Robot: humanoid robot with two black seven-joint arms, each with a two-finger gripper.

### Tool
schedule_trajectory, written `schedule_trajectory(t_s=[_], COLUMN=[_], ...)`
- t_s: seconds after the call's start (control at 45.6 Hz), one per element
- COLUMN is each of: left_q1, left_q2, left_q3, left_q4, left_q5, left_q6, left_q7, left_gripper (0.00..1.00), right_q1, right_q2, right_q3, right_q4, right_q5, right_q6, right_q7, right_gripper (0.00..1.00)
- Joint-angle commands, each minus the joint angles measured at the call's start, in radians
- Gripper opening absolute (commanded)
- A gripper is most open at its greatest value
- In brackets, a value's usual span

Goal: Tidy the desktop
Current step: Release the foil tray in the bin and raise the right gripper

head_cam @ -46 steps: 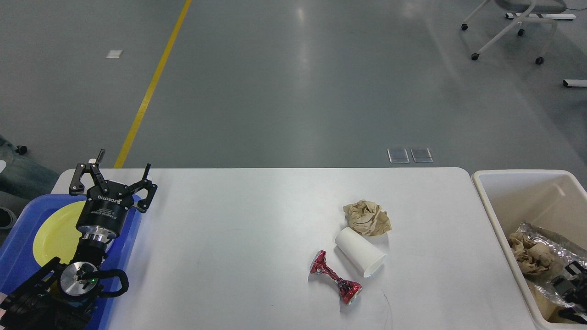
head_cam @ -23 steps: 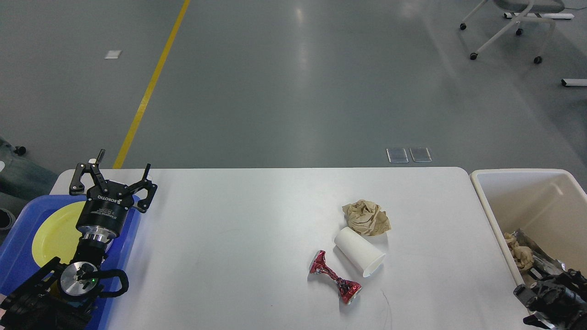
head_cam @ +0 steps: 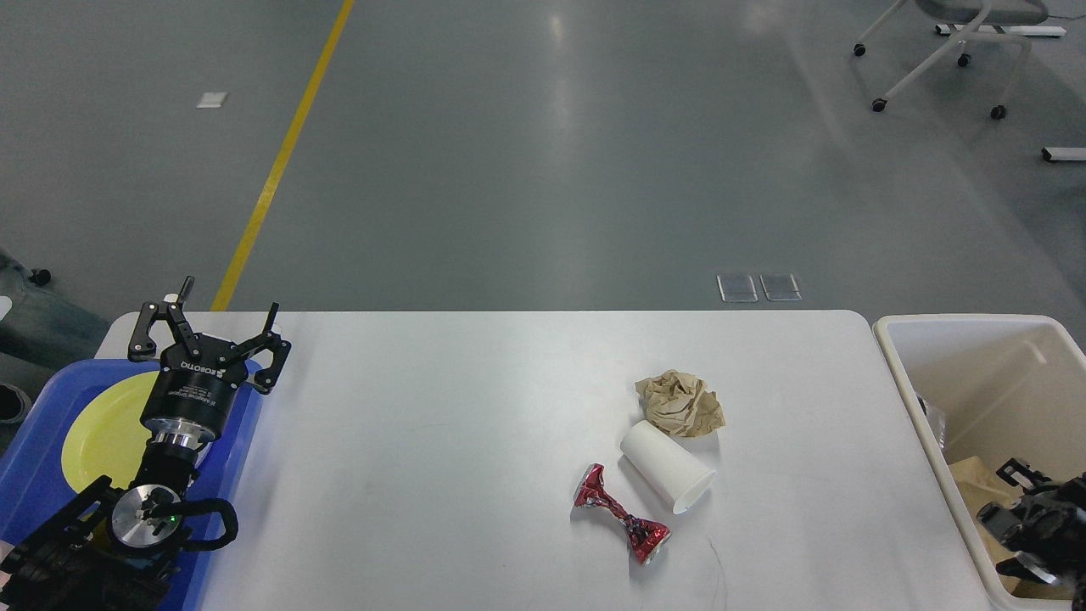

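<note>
Your bench (head_cam: pixel 475 407) filled the lower frame. At left, your left pincer (head_cam: pixel 208 327) stood fingers apart above the blue tray (head_cam: pixel 34 424); your right pincer (head_cam: pixel 1031 518), lower right in the bin (head_cam: pixel 976 327), I couldn't tell.

Bright, even overhead light throughout. Pale streaks of glare on the grey floor (head_cam: pixel 556 102), strongest top centre. Soft, short shadows beneath the white cup (head_cam: pixel 666 467) and twisted candy wrapper (head_cam: pixel 619 513) on the table (head_cam: pixel 441 441). Sharp focus mostly; slight motion blur on the right claw (head_cam: pixel 1031 522) at the lower right edge.
</note>
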Motion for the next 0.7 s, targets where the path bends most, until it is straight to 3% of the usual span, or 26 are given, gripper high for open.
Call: schedule_trajectory(t_s=[0.0, 0.285, 0.57, 0.68], left_q1=[0.000, 0.000, 0.000, 0.000], left_q2=[0.000, 0.000, 0.000, 0.000], left_q3=[0.000, 0.000, 0.000, 0.000], left_q4=[0.000, 0.000, 0.000, 0.000], left_q5=[0.000, 0.000, 0.000, 0.000], left_q6=[-0.001, 0.001, -0.001, -0.001], left_q7=[0.000, 0.000, 0.000, 0.000], left_gripper=[0.96, 0.96, 0.96, 0.96], right_q1=[0.120, 0.593, 1.071, 1.240], right_q2=[-0.099, -0.294, -0.182, -0.144], right_q3=[-0.004, -0.054, -0.222, -0.228], right_q4=[0.129, 0.593, 0.689, 0.760], right_q5=[-0.067, -0.466, -0.463, -0.383], right_q6=[0.070, 0.338, 0.952, 1.133], right_q7=[-0.001, -0.004, -0.008, -0.008], right_gripper=[1.00, 1.00, 1.00, 1.00])
